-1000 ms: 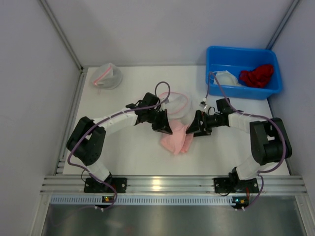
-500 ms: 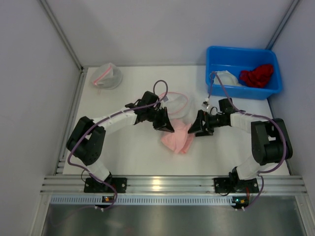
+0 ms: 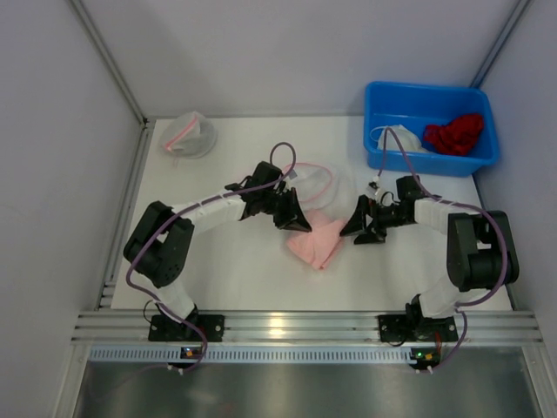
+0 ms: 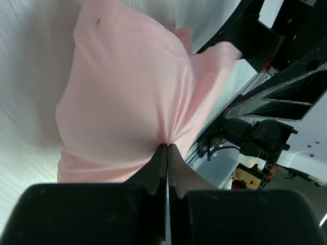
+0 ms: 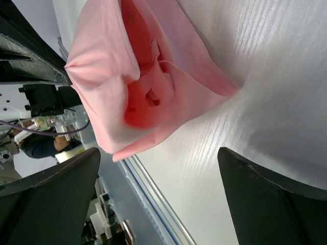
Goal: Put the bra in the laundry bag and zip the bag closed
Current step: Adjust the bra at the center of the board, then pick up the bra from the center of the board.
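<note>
We're looking down on the white table (image 3: pixel 226 279). It's matte, w/ a faint streaky grain in the wrist views. Plain grey walls (image 3: pixel 261 52) box it in on the left, far & right sides, and an aluminium rail (image 3: pixel 287 326) runs along the near edge where both arm bases sit.

Centre of the table: the pink bra (image 3: pixel 318 246), crumpled on the surface. Left gripper (image 3: pixel 296 219) is at its far-left edge. From the left wrist cam we see its fingers (image 4: pixel 156 168) pressed together w/ a pleat of pink fabric pinched at the tips, so it's clamped on the bra.

Right gripper (image 3: pixel 365 228) sits just right of the bra, jaws spread wide, nothing between them. Its wrist cam shows bare tabletop between the two fingers & the bra ahead, inner side facing us, not touching.

The laundry bag (image 3: pixel 335 187), translucent mesh w/ a pink zip line, lies just beyond the bra on the far side. The bra looks to be outside it, tho we can't tell whether the two overlap at the edge.

Far-right corner: blue bin (image 3: pixel 431 91) w/ a red garment (image 3: pixel 454 132) & a white garment (image 3: pixel 399 138) in it. Far-left corner: a second mesh bag (image 3: pixel 187 135), pink zip too, well apart from the arms.
</note>
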Available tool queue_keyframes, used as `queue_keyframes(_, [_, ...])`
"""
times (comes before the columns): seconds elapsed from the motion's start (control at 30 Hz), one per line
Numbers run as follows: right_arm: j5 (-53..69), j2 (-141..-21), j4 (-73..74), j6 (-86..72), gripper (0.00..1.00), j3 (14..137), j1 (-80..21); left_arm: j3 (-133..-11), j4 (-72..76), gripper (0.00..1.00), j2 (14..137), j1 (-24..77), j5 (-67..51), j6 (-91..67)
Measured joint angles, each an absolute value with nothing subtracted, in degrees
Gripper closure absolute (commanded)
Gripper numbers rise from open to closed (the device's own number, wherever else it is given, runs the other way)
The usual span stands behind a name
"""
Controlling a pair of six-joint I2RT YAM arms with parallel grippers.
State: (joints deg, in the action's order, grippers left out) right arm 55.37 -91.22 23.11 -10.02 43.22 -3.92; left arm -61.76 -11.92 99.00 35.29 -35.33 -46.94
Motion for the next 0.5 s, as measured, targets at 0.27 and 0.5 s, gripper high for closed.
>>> queue_keyframes(0.27, [56.73, -90.61, 23.77, -10.31, 0.0, 43.18, -3.84, -61.76, -7.35, 1.0, 100.84, 35.57, -35.31, -50.59])
queue_keyframes(0.5, [56.64, -91.33, 19.99, -15.25, 0.01, 42.57, -4.99, -59.9, -5.87, 1.0, 101.8, 36.62, -34.65, -51.37])
